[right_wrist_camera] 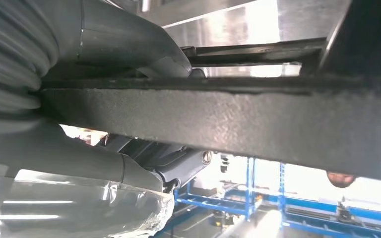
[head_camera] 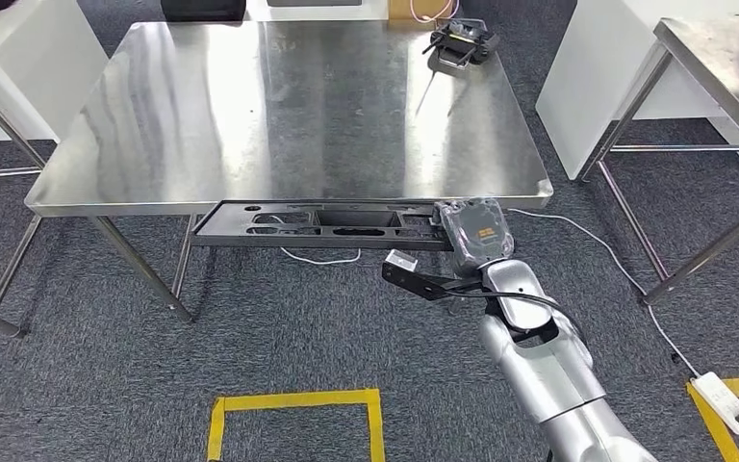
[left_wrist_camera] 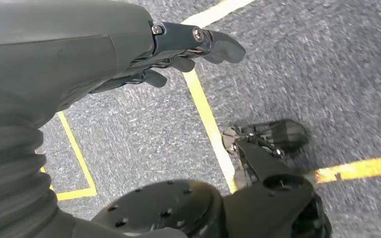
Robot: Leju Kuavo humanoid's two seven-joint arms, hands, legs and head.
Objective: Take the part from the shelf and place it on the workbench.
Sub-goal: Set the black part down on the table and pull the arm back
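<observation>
Part (head_camera: 327,223): a long, flat black frame with cut-out openings, held level in the air just in front of the near edge of the steel table (head_camera: 202,115), slightly above the tabletop. It is not yet resting on the table.

Left hand (left_wrist_camera: 188,47): seen in the left wrist view hanging over grey carpet crossed by yellow floor tape (left_wrist_camera: 206,116). Its fingers (left_wrist_camera: 223,47) are loosely curled and hold nothing (no contact with the part).

Table: the steel surface is largely bare; a small dark device with cables (head_camera: 462,43) lies near the far right corner, well apart from the near edge.

Right hand (head_camera: 476,231): grips the right end of the part. The right wrist view shows the dark, rough bar of the part (right_wrist_camera: 218,124) clamped between the thumb on one face and the darker fingers on the other, with the table edge close behind.

A second steel table (head_camera: 722,67) stands at the far right, and a white power strip (head_camera: 726,399) lies on the carpet.

Task status: judging from these views, retrieval from the shelf is complete and the carry has reached the table. Remaining steps: keep the part above the tabletop, move it forward over the bare surface, set it down and release. The long unsupported left end is likely to sag or strike the table edge.
</observation>
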